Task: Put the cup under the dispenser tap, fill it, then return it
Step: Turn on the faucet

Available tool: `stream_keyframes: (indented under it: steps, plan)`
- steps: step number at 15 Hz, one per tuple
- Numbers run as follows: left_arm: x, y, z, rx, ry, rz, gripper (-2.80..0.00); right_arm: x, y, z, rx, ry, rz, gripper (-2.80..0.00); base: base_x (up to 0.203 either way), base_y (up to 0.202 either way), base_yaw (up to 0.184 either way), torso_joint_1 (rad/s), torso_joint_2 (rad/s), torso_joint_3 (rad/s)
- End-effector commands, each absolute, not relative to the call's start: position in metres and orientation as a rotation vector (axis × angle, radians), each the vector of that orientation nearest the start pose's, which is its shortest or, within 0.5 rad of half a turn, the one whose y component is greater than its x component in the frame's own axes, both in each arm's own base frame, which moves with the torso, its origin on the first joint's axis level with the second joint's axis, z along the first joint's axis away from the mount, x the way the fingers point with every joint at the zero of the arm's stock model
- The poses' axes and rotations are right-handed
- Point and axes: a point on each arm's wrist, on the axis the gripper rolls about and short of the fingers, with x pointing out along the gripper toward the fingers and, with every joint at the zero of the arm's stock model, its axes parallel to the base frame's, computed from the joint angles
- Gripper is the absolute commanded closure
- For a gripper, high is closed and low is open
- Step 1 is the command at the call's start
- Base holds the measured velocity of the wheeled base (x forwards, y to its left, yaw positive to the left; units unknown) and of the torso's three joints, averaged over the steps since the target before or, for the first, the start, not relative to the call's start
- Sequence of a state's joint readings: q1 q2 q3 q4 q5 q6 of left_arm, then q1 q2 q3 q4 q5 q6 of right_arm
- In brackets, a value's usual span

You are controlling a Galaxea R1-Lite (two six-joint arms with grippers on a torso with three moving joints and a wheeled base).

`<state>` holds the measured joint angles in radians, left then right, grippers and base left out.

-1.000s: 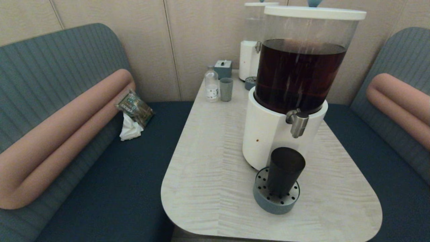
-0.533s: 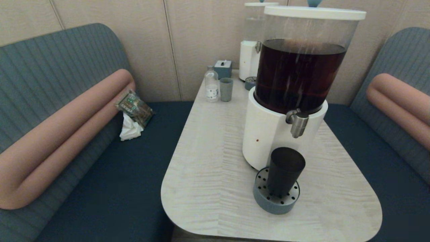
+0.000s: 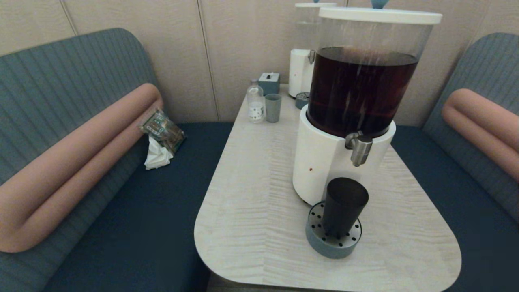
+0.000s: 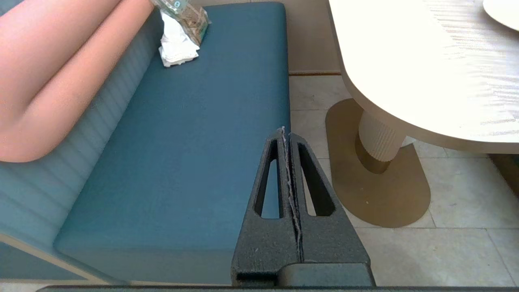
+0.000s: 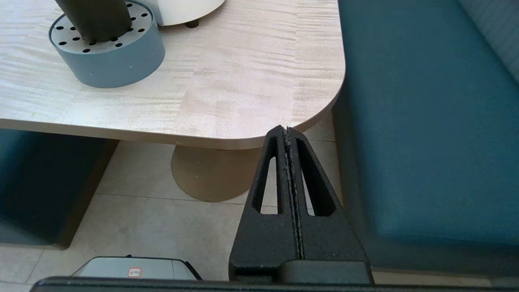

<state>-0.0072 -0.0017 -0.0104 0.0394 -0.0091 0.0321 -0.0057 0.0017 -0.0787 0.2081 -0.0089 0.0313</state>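
My right gripper (image 5: 287,129): fingers pressed flat together, pinching nothing, parked low off the near right corner of the table (image 5: 243,81), above the floor. My left gripper (image 4: 283,130): likewise pressed together and empty, parked low between the left bench seat (image 4: 182,142) and the table's pedestal (image 4: 379,140). Outward from the right gripper, at about 11 o'clock in the head view's table plane: the cup (image 3: 344,205), dark smoky tumbler, upright, standing on the perforated top of a round blue-grey drip tray (image 3: 330,245) near the table's front edge; contents cannot be told. Directly above the cup's rim, apart from it: the dispenser tap (image 3: 360,149), short steel spout, projecting from the white base of the large dispenser (image 3: 324,162), whose clear tank holds dark brown liquid. Farther on at 12 o'clock, at the wall end of the table: a smaller white dispenser (image 3: 301,71); a small pale grey-green cup (image 3: 273,108) just beside a clear bottle (image 3: 255,101); a small blue-grey box (image 3: 269,83) behind them. At 9 o'clock, on the left bench: a crumpled white tissue (image 3: 157,156) touching a printed packet (image 3: 163,129).
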Motion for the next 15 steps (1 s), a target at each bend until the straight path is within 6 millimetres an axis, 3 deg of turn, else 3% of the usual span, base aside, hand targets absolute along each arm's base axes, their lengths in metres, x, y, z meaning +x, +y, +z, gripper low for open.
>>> stream_keyframes:
  steps: [1,3,4,7,8,11,13,15]
  plan:
    - [-0.024,0.0,0.074,0.032,0.029,-0.017,0.0,-0.03,0.0,0.075,0.032,0.135,-0.019,0.0,0.0,0.0,0.0,0.0,0.0,0.0]
    - [-0.024,0.0,0.074,0.032,0.029,-0.017,0.0,-0.031,0.0,0.078,0.024,0.123,-0.021,0.0,0.0,0.0,0.0,0.0,0.0,0.0]
    - [-0.024,0.0,0.074,0.032,0.029,-0.017,0.0,-0.034,0.0,0.09,0.023,0.087,-0.02,0.0,0.0,0.0,0.0,0.0,0.0,0.0]
    - [-0.024,0.0,0.074,0.032,0.029,-0.016,0.0,-0.05,0.0,0.151,0.023,0.001,-0.012,0.0,0.0,0.0,0.0,0.0,0.0,0.0]
    - [-0.024,0.0,0.074,0.032,0.029,-0.016,0.0,-0.046,0.0,0.173,0.026,0.019,-0.011,0.0,0.0,0.0,0.0,0.0,0.0,0.0]
    - [-0.024,0.0,0.074,0.032,0.029,-0.017,0.0,-0.015,0.0,0.254,0.047,0.063,-0.006,0.0,0.0,0.0,0.0,0.0,0.0,0.0]
    - [-0.024,0.0,0.074,0.032,0.029,-0.017,0.0,0.023,0.0,0.301,0.069,0.092,0.011,0.0,0.0,0.0,0.0,0.0,0.0,0.0]
    - [-0.024,0.0,0.074,0.032,0.029,-0.017,0.0,0.071,0.001,0.336,0.083,0.143,0.024,0.0,0.0,0.0,0.0,0.0,0.0,0.0]
